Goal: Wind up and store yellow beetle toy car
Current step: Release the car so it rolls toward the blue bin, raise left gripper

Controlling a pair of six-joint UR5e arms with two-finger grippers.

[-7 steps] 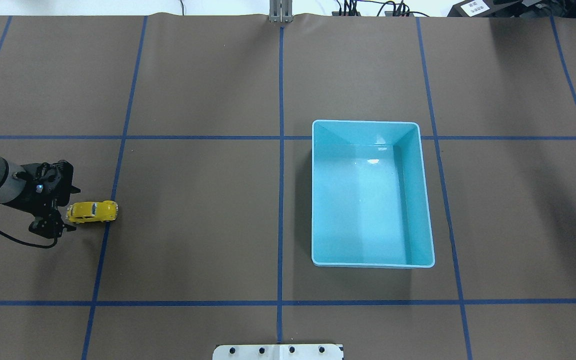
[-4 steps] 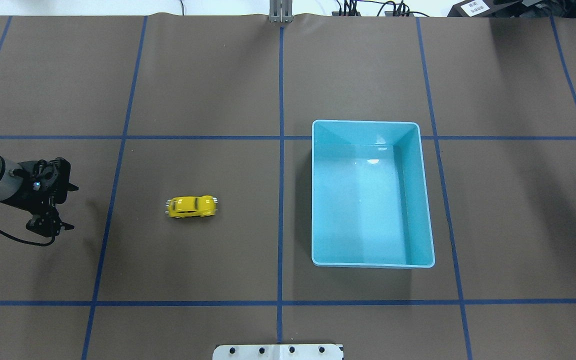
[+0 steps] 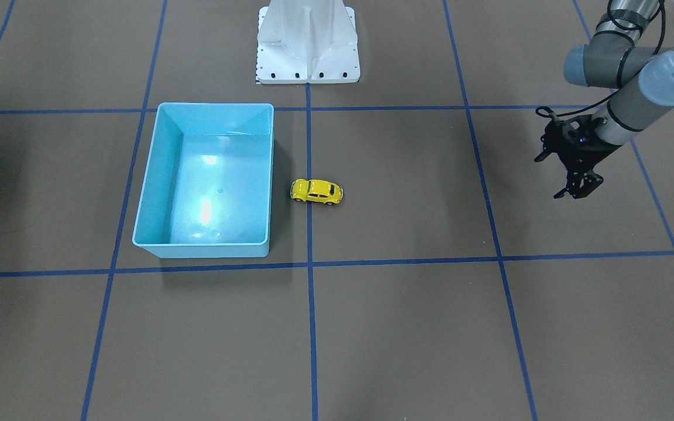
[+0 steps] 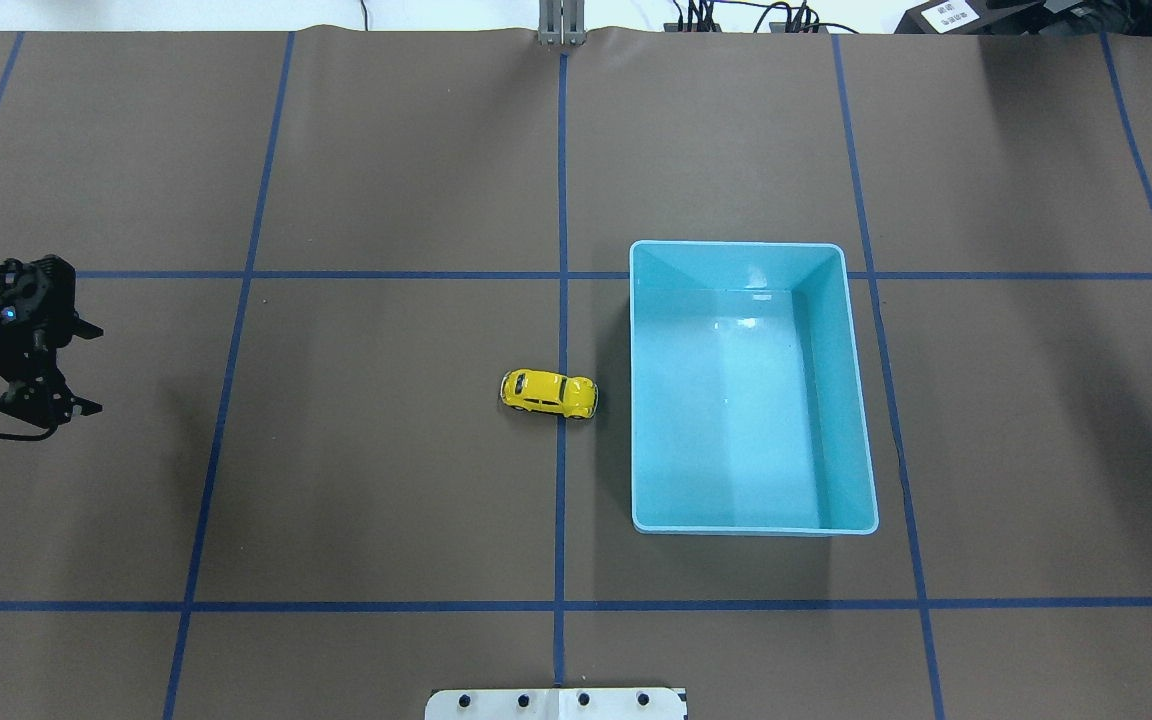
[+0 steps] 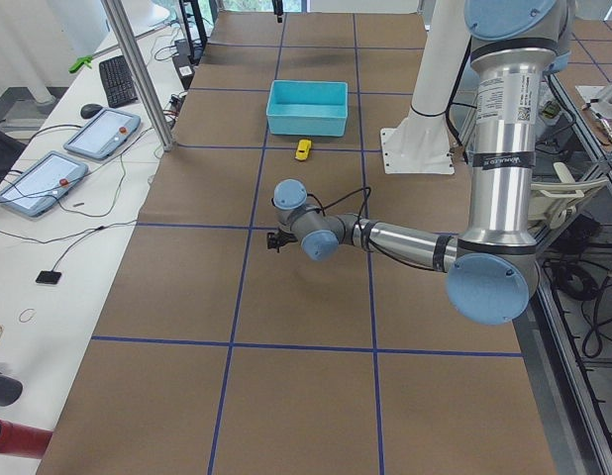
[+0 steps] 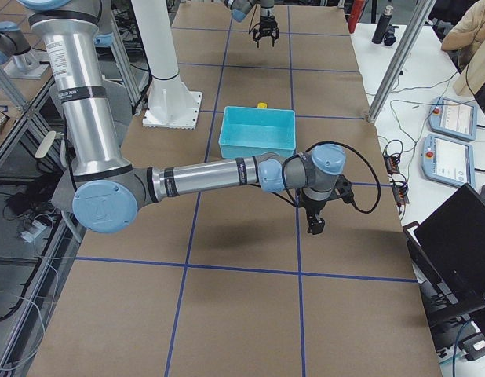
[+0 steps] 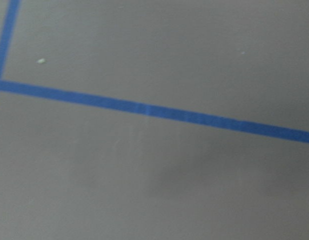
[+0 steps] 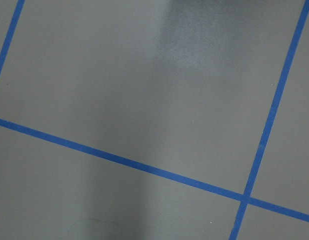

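- Overhead exterior: the yellow beetle toy car [image 4: 548, 393] now stands in the middle of the frame, astride the blue centre tape line [image 4: 561, 300]. It is just beside the left wall of the light blue bin [image 4: 634, 450], with a thin gap showing. A second ago it was at the far left, at the tips of the left pincer, and half a second ago it was about midway across.
- The left pincer [image 4: 96, 368] is released and empty, with its fingers spread. It sits higher and nearer the left edge of the frame than a second ago, well apart from the car.
- The bin lies a shade further right in the frame than half a second ago, and the car is slightly skewed. My reading is that the car ran on its spring, struck the wall and stopped there.
- The right pincer [image 6: 313, 220] shows whole only in the exterior right view, at centre right. Whether it is released or clenched, I cannot tell.
- Both wrist views show only brown bench [image 4: 386, 520] and blue tape.
- For the task, winding and release look done, but storing is not: the car is outside the bin, wheels down on the bench. The next move likely calls for a grasp from above across the car's long sides, which keeps the fingers clear of the wall, and then a lift over the rim.
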